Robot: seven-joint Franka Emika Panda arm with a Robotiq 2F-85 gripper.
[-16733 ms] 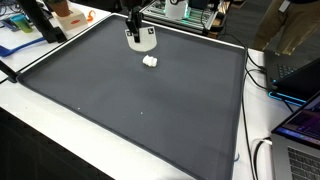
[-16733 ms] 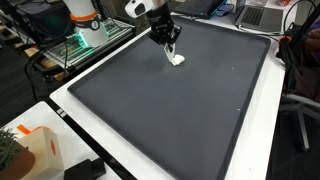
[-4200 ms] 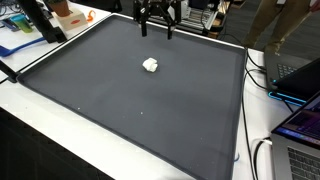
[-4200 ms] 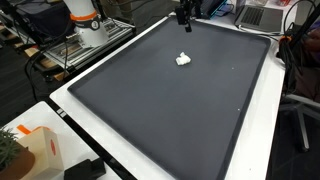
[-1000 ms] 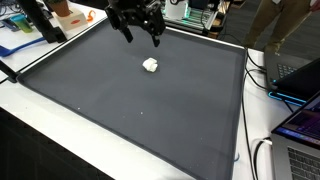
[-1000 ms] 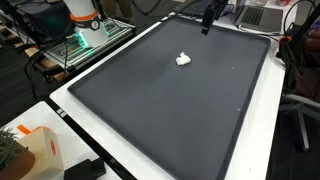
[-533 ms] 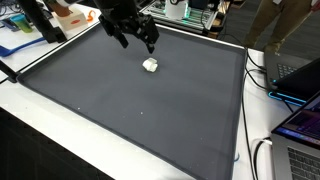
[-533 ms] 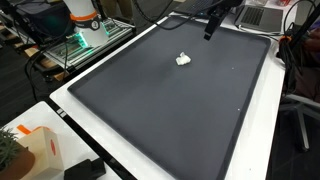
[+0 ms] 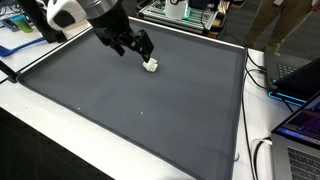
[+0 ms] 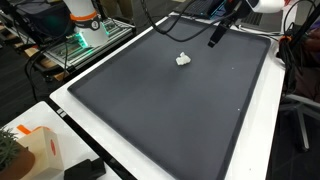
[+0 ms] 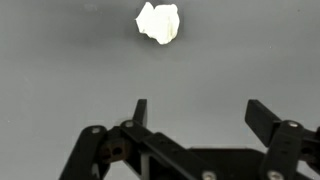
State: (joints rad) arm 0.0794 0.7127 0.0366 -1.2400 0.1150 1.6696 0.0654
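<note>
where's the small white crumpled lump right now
In the wrist view the small white crumpled lump lies top centre on the dark grey mat, ahead of the open claw.

white lump [image 11: 158,22], dark grey mat [image 9: 150,110]

dark mat [image 9: 150,110]; laptop [image 9: 303,125] beside; box [image 10: 40,155]

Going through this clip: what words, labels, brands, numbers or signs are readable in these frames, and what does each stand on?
No text can be read in any view.
Pale cardboard box with an orange mark: any print is too blurred to read.
Lit laptop screen: contents too small to read.
Dark grey mat, white crumpled lump, black tool: no markings visible.
</note>
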